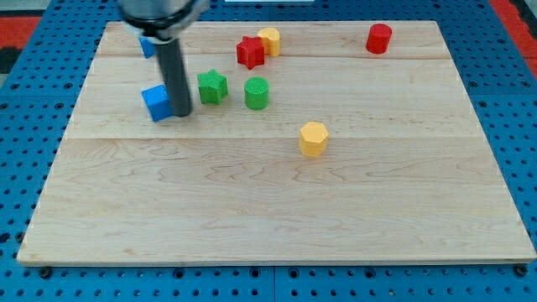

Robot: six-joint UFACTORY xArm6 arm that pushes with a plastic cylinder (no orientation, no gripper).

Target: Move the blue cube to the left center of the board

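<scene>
The blue cube lies on the wooden board in its upper left part. My tip stands right against the cube's right side; whether it touches I cannot tell. A second blue block sits at the view's top left, mostly hidden behind the rod.
A green star block and a green cylinder lie just right of the rod. A red star block and a yellow block sit near the top. A red cylinder is top right. A yellow hexagonal block lies mid-board.
</scene>
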